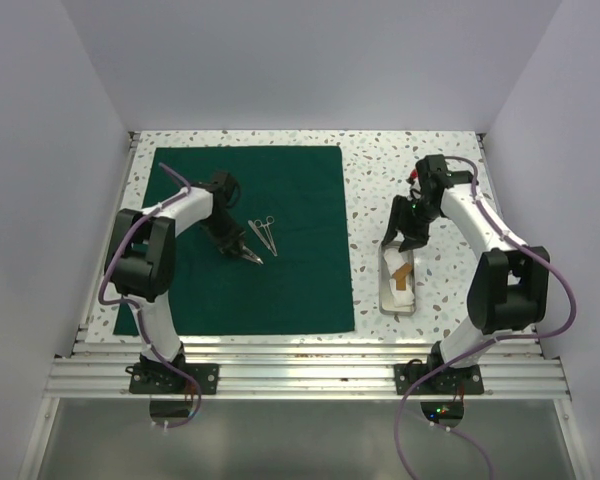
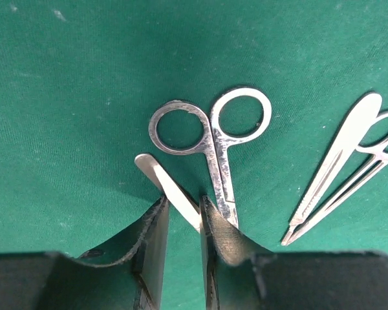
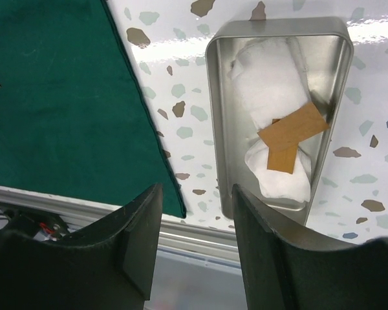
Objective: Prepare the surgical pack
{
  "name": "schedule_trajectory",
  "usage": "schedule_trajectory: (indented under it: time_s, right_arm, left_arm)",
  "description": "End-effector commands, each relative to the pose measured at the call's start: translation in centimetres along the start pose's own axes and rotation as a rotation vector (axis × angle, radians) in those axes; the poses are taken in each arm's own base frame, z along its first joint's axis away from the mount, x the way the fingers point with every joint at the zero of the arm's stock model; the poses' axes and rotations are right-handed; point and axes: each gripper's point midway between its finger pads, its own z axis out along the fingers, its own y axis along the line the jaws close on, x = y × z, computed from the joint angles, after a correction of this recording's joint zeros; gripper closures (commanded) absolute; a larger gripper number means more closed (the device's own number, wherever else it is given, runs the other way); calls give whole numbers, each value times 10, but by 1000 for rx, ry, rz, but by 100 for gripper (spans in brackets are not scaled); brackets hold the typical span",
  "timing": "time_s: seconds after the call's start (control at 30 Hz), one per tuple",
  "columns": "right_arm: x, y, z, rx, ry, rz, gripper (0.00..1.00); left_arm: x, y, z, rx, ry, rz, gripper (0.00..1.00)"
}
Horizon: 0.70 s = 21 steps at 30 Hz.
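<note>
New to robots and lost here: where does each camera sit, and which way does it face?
Top external: above and behind, looking down; left arm, right arm show.
Left wrist: faces down at scissors on the drape; left gripper pinches a flat instrument.
Right wrist: faces down at the tray; right gripper open.
Shared: top and right wrist both see tray and drape.

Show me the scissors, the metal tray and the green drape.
scissors (image 2: 218,169), left wrist view, shank below the rings
metal tray (image 3: 218,129), right wrist view, left wall
green drape (image 1: 300,270), top external view, bare fabric
</note>
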Motion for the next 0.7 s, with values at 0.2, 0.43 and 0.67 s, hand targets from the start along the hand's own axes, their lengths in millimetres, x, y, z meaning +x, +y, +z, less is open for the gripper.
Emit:
schedule_trajectory:
  time_s: [0.2, 0.43, 0.67]
  right_arm:
    - [0, 24, -5, -22, -24, -68, 49]
    - [8, 71, -8, -133, -6, -171, 41]
    - [32, 170, -3, -495, 113, -206, 33]
  left_arm:
    - [5, 15, 12, -29, 12, -10, 87]
    - [0, -1, -23, 97, -26, 145, 100]
    - [58, -36, -78, 567, 71, 485, 100]
